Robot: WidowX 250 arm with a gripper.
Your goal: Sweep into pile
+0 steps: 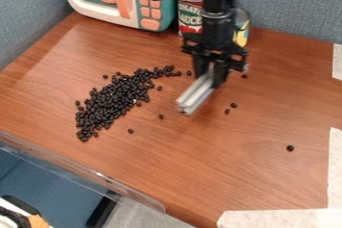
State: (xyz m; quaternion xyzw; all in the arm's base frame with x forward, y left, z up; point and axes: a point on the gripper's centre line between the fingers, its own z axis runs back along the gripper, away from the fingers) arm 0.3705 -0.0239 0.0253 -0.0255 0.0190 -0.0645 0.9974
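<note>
The claw (211, 76) hangs toward the back of the worktop (220, 172), right of its middle, clenched on a silver bar (195, 93). The bar slants down toward the front left, its free end low over the wood or touching it; which, I cannot tell. Just left of the bar, well apart from its end, lies the pile of black beans (113, 99), a long band slanting from beside the claw down toward the worktop's front left edge. A few loose beans (161, 116) lie between the pile and the bar, others to the bar's right, and one (290, 148) well off toward the right edge. Behind the claw, at the back edge, stand two cans (190, 12), partly hidden by the arm. A toy microwave (100, 13) stands left of them at the back left corner. Pale strips (280, 218) lie along the right edge and front right corner.
</note>
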